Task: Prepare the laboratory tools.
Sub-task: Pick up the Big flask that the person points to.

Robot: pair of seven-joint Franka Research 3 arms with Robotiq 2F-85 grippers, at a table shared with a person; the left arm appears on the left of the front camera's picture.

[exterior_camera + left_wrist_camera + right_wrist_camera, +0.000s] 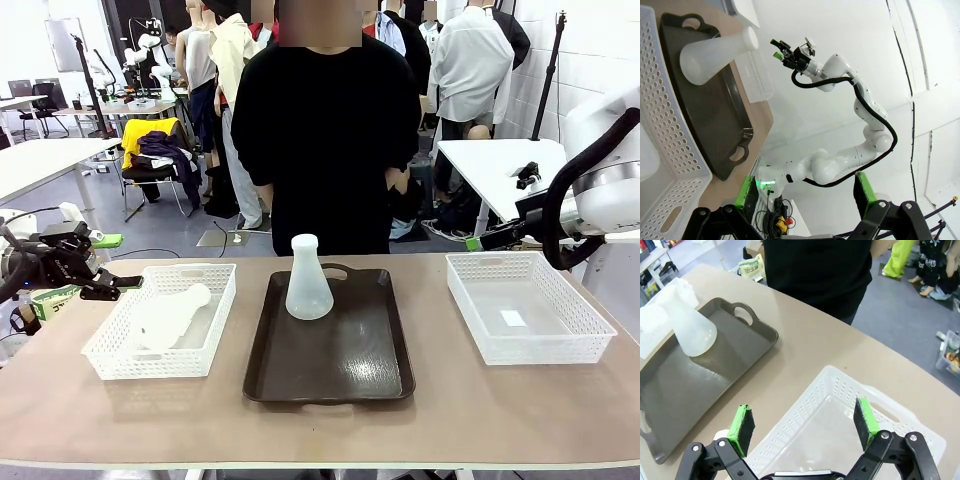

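- One flask stands upright on the far half of the dark tray, neck up, a little left of the tray's middle.
- The other flask lies on its side in the left basket, its neck pointing towards the far right corner of that basket.
- The tray sits in the middle of the table, its handle cut-outs at the near and far ends.
- The left basket is just beside the tray's left edge. The right basket is a little apart from the tray's right edge and holds no flask.
- The left gripper has its green pads spread wide with nothing between them. It hangs off the left end of the table, near the left basket's far corner, touching neither flask.
- The right gripper is likewise fully spread and empty, with the right basket below it in its wrist view.
- A person in black stands at the far side, behind the tray.
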